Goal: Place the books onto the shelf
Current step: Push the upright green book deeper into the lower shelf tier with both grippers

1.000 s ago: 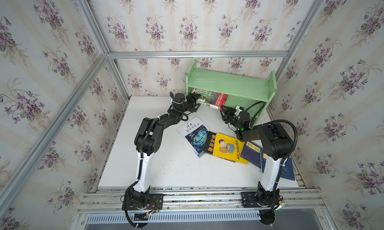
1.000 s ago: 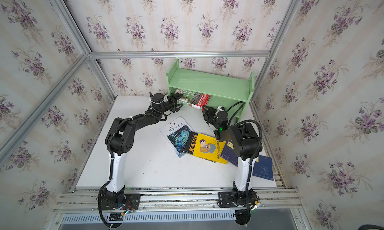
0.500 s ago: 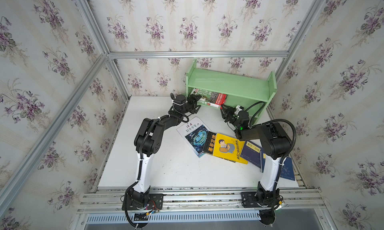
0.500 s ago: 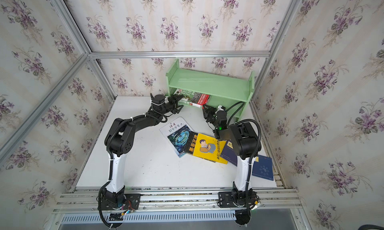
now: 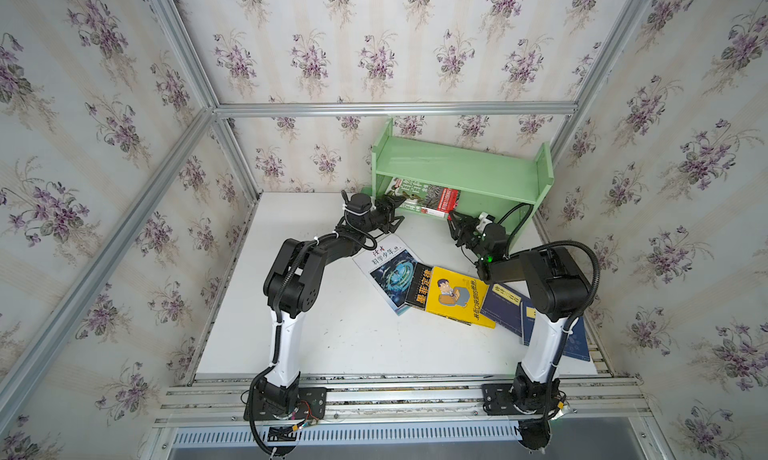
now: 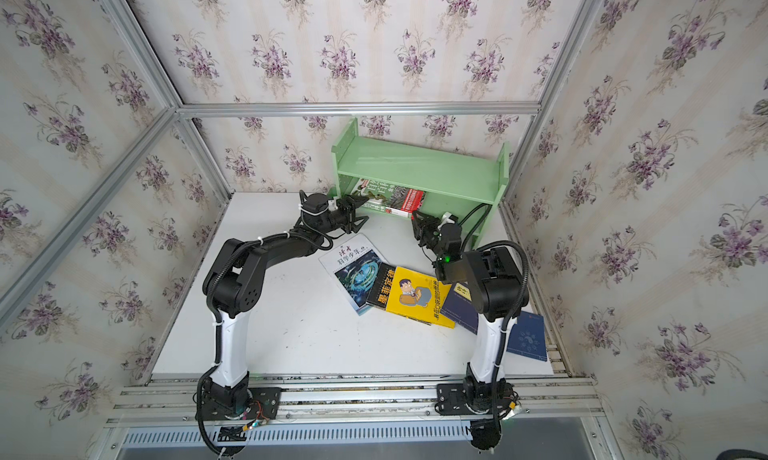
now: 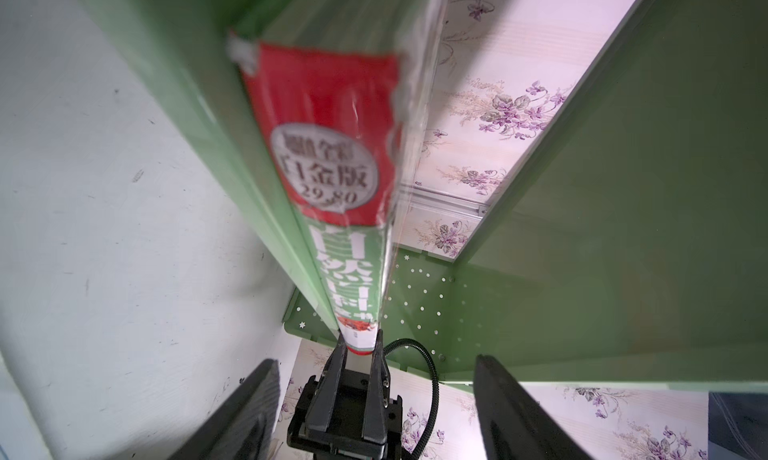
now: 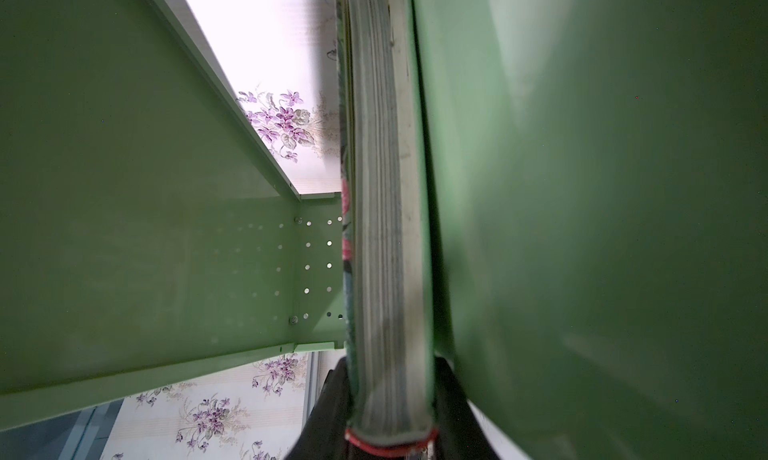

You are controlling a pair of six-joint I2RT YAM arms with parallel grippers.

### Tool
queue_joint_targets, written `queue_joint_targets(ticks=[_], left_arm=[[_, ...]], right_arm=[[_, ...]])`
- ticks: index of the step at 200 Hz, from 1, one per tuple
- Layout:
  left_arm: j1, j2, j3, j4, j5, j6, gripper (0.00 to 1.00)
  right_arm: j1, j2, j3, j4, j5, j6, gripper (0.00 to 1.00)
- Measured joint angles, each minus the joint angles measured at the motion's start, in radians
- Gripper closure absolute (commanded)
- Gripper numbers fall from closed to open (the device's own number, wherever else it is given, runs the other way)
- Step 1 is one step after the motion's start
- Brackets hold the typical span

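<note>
Right wrist view: right gripper (image 8: pixel 390 389) jaws clamped on the green nature book (image 8: pixel 380 229), which lies on the shelf (image 8: pixel 145 250) lower tier, apparently overhanging; left gripper (image 5: pixel 397 215) jaws apart beside it. Early release could tip it onto the surface (image 5: pixel 332 345).

Pale green shelf (image 5: pixel 457 167); cream-striped wallpaper (image 5: pixel 374 42) sprigged with purple flowers. The green book (image 5: pixel 419 190) wears a red band; the white-and-blue book (image 5: pixel 388 269) shows a swirl, the black book (image 5: pixel 420 285) yellow characters, the yellow book (image 5: pixel 455 298) a cartoon man. Two navy books (image 5: pixel 505 308) carry yellow labels. White bench (image 5: pixel 332 333).
</note>
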Motion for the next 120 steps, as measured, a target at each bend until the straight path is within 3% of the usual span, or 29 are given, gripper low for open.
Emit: queue_joint_targets(ticks=[52, 120], left_arm=[[0.023, -0.046, -0.085, 0.003, -0.010, 0.010, 0.25], [0.029, -0.047, -0.088, 0.005, -0.016, 0.017, 0.24]], right_arm=[[-0.023, -0.007, 0.018, -0.046, -0.084, -0.015, 0.81], [-0.026, 0.018, 0.051, -0.054, -0.121, -0.025, 0.80]])
